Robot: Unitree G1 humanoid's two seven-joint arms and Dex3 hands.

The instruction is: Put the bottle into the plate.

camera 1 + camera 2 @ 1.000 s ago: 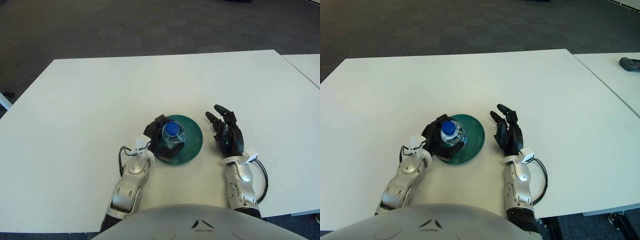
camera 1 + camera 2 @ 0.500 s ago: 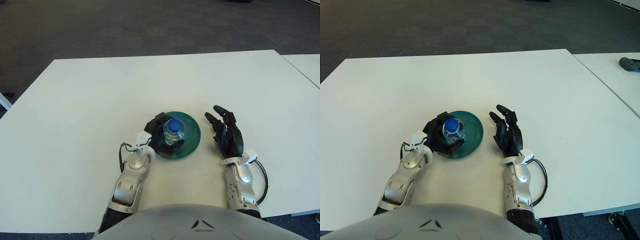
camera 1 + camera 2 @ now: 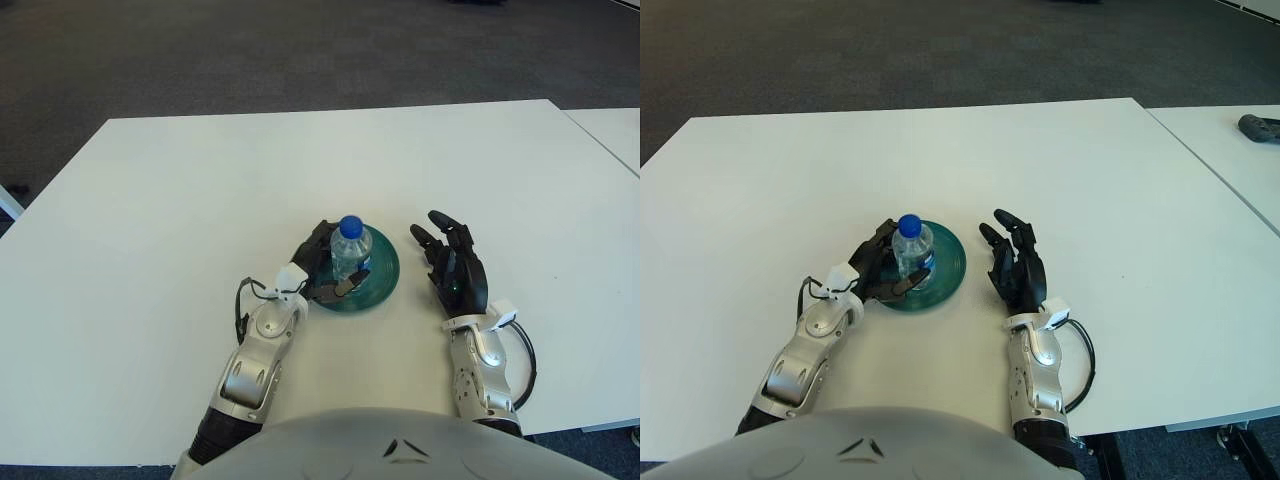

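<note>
The bottle (image 3: pixel 349 250) stands upright on the green plate (image 3: pixel 382 272), blue cap (image 3: pixel 349 224) up, near the plate's middle. The left hand (image 3: pixel 322 270) is right there beside it, fingers (image 3: pixel 343 287) loosened and spread around the lower body; I can't tell whether any of them touch the plastic, and it looks more like a letting-go than a hold. The right hand (image 3: pixel 455 272) shows just right of the plate, fingers splayed wide, holding nothing. Now, how will this bottle handle? It's a small clear plastic one, so likely light and a bit springy in the wall, smooth enough to slip under a weak pinch, and tall for its base, so a nudge from a finger could tip it. If it needs a grip, the mid body below the shoulder is the place, fingers wrapped around it, not the cap. How full it is can't be made out, and that decides its weight. The bottle's base and the plate's left rim are hidden behind the hand, so whether it sits flat in the well is unclear. The task looks about done, pending a clean withdrawal on the table (image 3: pixel 180 200).
</note>
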